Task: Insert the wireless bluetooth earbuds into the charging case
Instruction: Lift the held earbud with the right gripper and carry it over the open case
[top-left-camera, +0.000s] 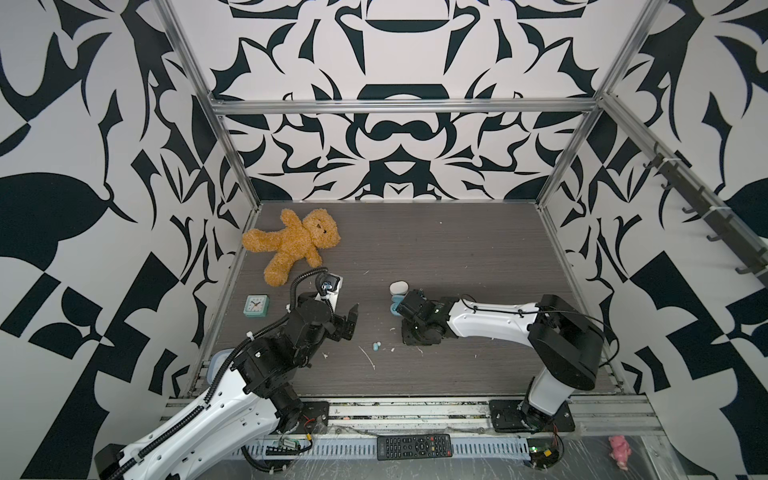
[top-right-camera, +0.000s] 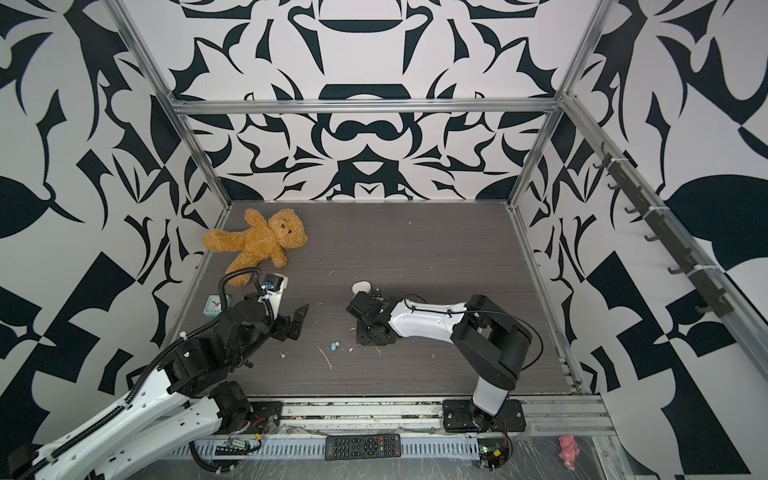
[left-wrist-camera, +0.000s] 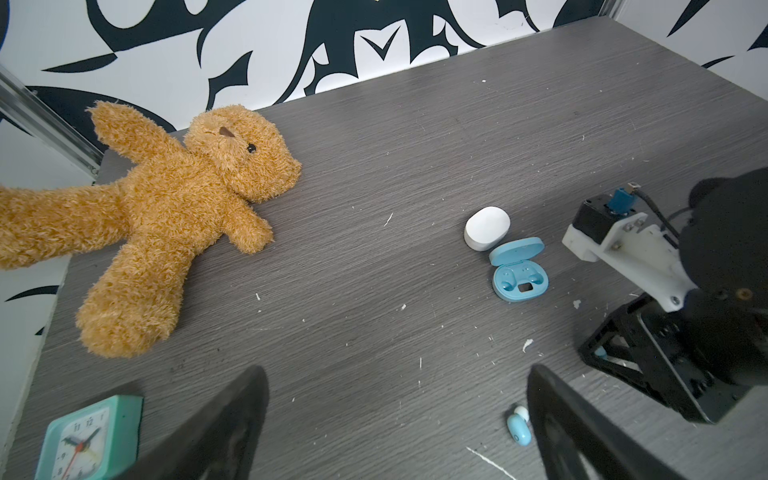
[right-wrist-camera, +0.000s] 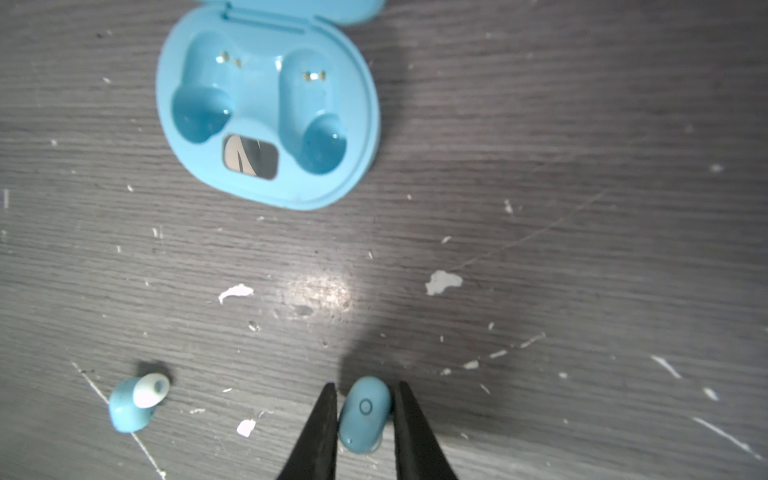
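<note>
Fingers (right-wrist-camera: 322, 432) of my right gripper (right-wrist-camera: 365, 384) stand a narrow gap apart astride one light-blue earbud (right-wrist-camera: 365, 413), near the open, empty blue charging case (right-wrist-camera: 291, 200), pinch or not I can't tell; I reckon it's light, hard, slick, so grip across its long flanks.

Bare grey wood-grain surface (right-wrist-camera: 582, 208) rings the open light-blue oval plastic case (right-wrist-camera: 266, 116), except where a closed white oval case (left-wrist-camera: 486, 227) flanks its lid.
</note>
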